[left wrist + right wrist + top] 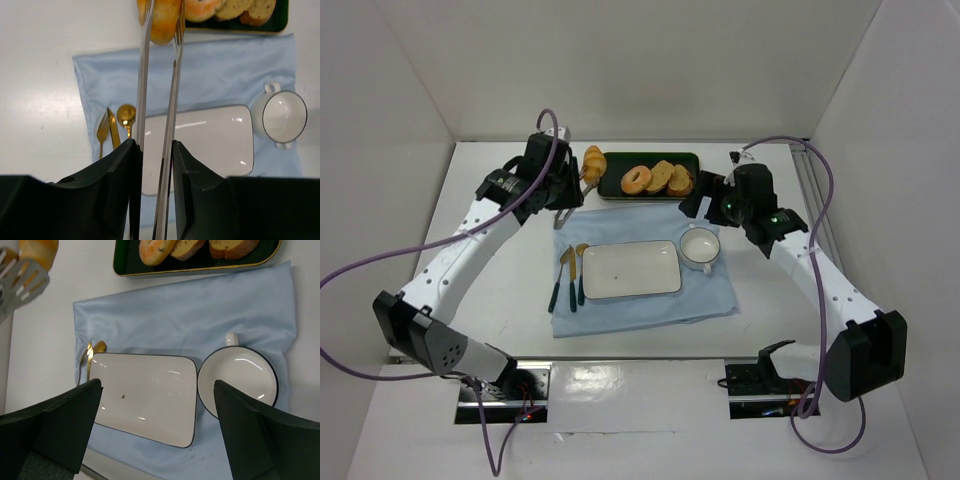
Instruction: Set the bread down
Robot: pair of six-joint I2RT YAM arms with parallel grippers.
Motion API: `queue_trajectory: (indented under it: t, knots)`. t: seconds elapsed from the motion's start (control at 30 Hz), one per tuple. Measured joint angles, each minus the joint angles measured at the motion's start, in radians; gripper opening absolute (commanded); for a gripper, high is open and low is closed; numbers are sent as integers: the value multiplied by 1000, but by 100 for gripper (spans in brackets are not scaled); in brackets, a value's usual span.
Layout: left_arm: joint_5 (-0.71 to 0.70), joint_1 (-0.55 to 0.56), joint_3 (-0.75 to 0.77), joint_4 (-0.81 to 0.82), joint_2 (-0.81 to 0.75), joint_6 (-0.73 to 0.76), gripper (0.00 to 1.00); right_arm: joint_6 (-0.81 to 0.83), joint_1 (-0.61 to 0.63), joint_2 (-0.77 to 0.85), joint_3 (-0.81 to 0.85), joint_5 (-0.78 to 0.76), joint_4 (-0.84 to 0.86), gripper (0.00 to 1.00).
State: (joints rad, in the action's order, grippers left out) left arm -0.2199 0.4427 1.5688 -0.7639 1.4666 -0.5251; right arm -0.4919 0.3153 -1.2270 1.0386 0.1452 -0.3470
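The bread, a small golden ridged roll, is pinched between the tips of metal tongs, just left of the dark green tray. It also shows in the left wrist view and at the top left of the right wrist view. My left gripper holds the tongs' two arms and hovers over the blue cloth and the white rectangular plate. My right gripper is open and empty, above the plate and the cup.
The tray holds a bagel and toast slices. A white two-handled cup stands right of the plate. Gold fork, knife and spoon lie on the cloth left of the plate. White walls enclose the table.
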Motion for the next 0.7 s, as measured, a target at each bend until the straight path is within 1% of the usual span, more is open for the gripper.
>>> queue_trajectory:
  t: [0.1,0.4,0.53,0.7]
  knots:
    - [0,37,-29,-85,-64,-43,46,11,0,-60,56,-18,3,100]
    - [8,211,-113,-286,-277,-219,46,34,-6,-269,286,-61,48,100]
    - [3,279,-119,-362,-318,-294,46,37,-11,-370,396,-70,48,100]
    - [-2,333,-166,-408,-340,-352,46,39,-27,-429,465,-77,47,100]
